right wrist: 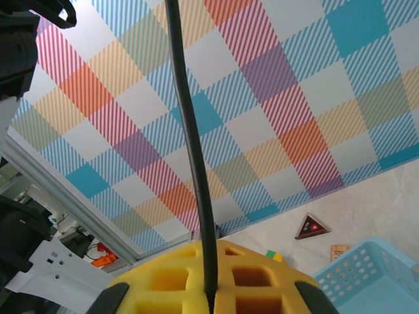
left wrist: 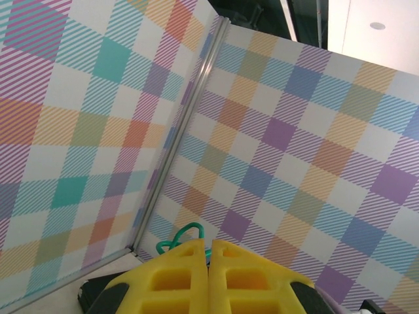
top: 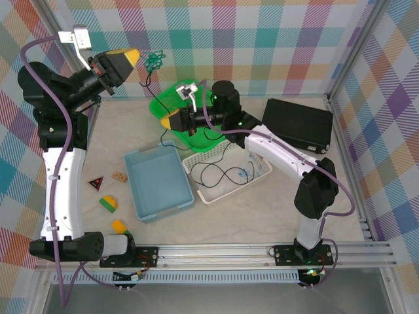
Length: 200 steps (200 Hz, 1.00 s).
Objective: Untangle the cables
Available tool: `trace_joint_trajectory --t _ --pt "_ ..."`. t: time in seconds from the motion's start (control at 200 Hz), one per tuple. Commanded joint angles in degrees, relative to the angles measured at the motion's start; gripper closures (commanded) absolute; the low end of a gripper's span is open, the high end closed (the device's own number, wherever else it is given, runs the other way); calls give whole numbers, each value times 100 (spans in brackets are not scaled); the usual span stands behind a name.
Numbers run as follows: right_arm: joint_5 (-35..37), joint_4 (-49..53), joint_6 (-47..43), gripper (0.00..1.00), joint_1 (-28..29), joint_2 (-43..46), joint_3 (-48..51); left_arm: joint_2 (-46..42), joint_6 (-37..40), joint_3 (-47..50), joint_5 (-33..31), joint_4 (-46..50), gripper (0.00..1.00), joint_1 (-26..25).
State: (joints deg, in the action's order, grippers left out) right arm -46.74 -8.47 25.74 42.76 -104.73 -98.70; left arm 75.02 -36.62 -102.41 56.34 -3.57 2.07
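Observation:
My left gripper [top: 134, 55] is raised at the back left, and in the left wrist view [left wrist: 209, 245] its yellow fingers are pressed together on the green cable [left wrist: 186, 234]. That green cable is a small tangle [top: 155, 61] hanging just past the fingertips. My right gripper [top: 165, 121] is over the green bowl, shut [right wrist: 211, 252] on the black cable [right wrist: 193, 131]. This cable runs straight up from between the fingers. More black cable lies in loops [top: 222, 173] in the white basket.
A light blue bin [top: 157, 183] sits mid-table, with the white basket [top: 256, 171] to its right. A green bowl [top: 171, 98] stands behind them and a black box [top: 298, 124] at the right. Small toy blocks [top: 109, 203] and a red triangle [top: 97, 184] lie at the left.

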Motion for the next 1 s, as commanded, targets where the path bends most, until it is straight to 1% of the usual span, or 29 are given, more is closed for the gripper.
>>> trace_joint_trajectory --t 0.0,0.095,0.16,0.28,0.42,0.49,0.68,0.88,0.945,0.995 --pt "224 504 -464 100 -43 278 -32 -119 91 -71 -95 -58 100 61" --pt "514 1131 -784 100 -221 674 412 -143 336 -185 -197 171 100 57" --pt "548 1247 -745 100 -498 1040 1041 -206 504 -203 -245 227 100 57" --pt "1011 1660 -778 100 -1050 1885 2158 -255 836 -270 -380 538 100 56" --pt "1685 2524 -1335 100 -1378 2757 2755 -269 920 -285 -488 584 100 57" --pt "1770 2745 -1430 100 -1510 3045 2889 -257 920 -288 -558 586 100 57" --pt "1619 2958 -1535 100 -1788 3689 3008 -253 1035 -391 -678 750 100 57" --pt "1383 3277 -1619 100 -1798 3976 2552 -301 1781 -595 -898 1816 100 57" --pt "1278 3231 -1555 100 -1798 4019 2497 -329 1953 -583 -935 2198 100 57" --pt "1201 3154 -1521 100 -1793 4037 2494 -346 1994 -547 -945 2311 100 57"
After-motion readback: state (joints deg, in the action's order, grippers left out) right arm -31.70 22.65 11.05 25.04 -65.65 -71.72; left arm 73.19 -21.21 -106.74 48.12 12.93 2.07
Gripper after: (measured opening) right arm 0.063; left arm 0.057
